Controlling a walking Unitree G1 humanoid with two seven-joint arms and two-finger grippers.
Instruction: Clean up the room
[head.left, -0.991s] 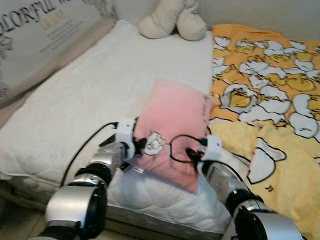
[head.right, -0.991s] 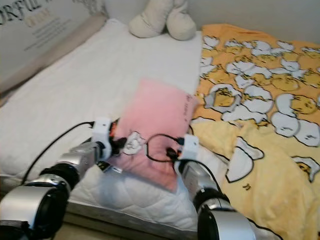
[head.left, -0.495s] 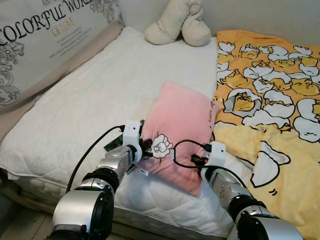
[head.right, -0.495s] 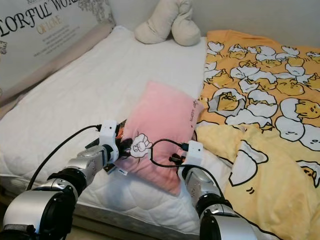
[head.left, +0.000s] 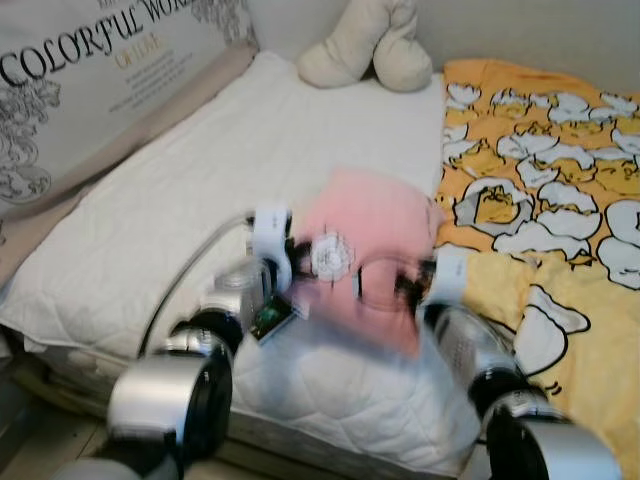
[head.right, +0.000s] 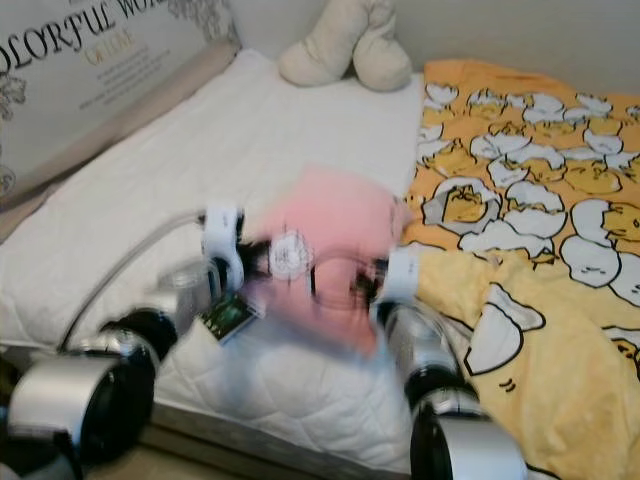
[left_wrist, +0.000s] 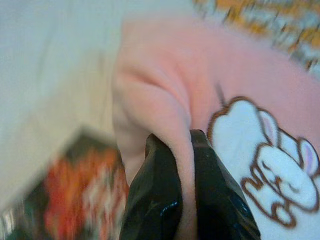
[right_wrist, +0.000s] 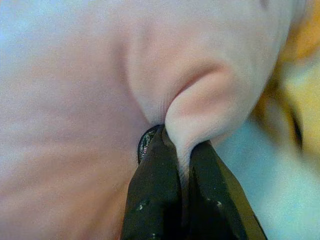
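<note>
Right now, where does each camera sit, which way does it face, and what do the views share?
Left eye, right eye: on the head, looking down at the bed; both silver arms show, blurred.
Left wrist: along the left gripper, pinching the pink pillow.
Right wrist: along the right gripper, pinching a pillow fold.
Shared: the pillow, in every view.

A bed (head.left: 180, 190) with a white quilted cover carries a cream plush toy (head.left: 365, 45) and a yellow patterned blanket (head.left: 560, 190).
</note>
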